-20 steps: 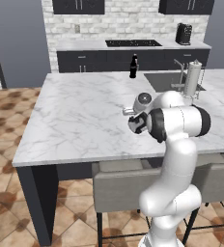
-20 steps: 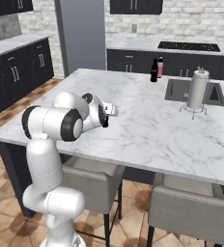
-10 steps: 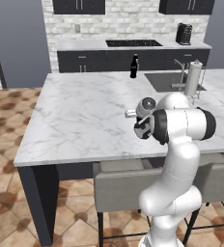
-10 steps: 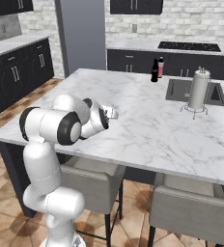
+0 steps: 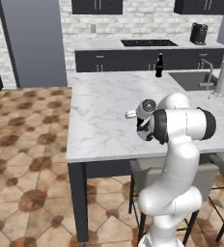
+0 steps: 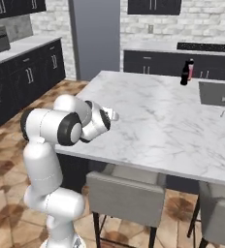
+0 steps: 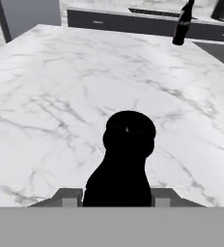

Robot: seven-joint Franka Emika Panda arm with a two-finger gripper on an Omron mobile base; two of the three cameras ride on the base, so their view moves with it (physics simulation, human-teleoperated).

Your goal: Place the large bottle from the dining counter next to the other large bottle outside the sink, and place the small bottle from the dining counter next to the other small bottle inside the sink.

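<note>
The base has driven sideways along the counter point(image 7: 56, 91). The tool point(image 7: 116, 195) is clamped on a small dark bottle point(image 7: 128, 144), and the sink point(image 7: 223, 52) lies far ahead-right.

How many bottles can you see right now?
3. A tall dark bottle stands at the counter's far edge near the sink, a pinkish bottle right beside it, and a small dark bottle is held in the jaws. Others may sit hidden inside the sink.

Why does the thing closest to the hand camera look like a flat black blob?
Hand view: the bottle between the gripper fingers is an unlit silhouette, featureless except its cap ring. Base views: soft, even rendered light, slightly blurry, with no hard shadows or glare on the dining counter.
</note>
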